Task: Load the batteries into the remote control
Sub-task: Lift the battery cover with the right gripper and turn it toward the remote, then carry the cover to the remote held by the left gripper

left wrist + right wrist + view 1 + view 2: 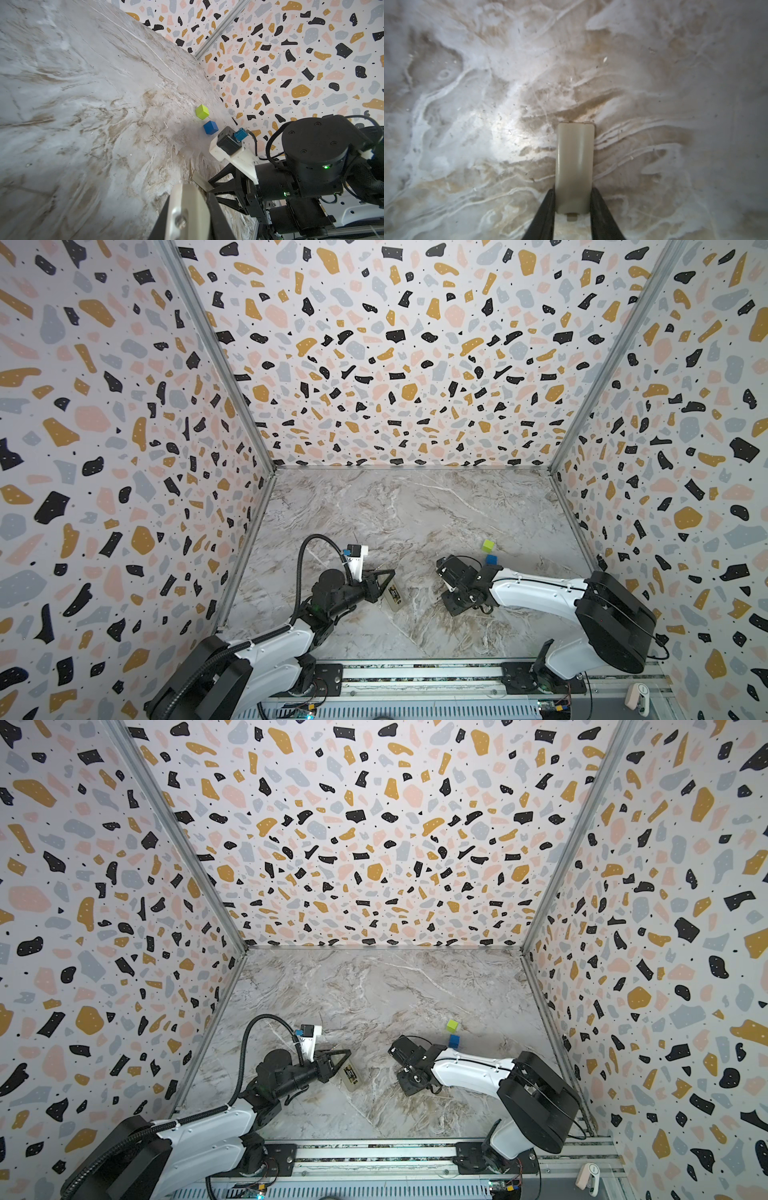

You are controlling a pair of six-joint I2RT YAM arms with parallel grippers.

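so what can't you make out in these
batteries: none seen; in both top views the remote control is too small to tell whether any sit in it.
remote's buttons and display: the left wrist view shows only one end in the left gripper, cut by the frame edge.
cream cover in the right gripper: seen only in the two wrist views; in both top views the gripper's own body hides it.

Left arm low, elbow bent, left gripper (384, 587) pointing inward, clamped on remote control (394, 596). Right arm stretched across, wrist pitched down, right gripper (573, 192) pinching cream cover (574, 158).
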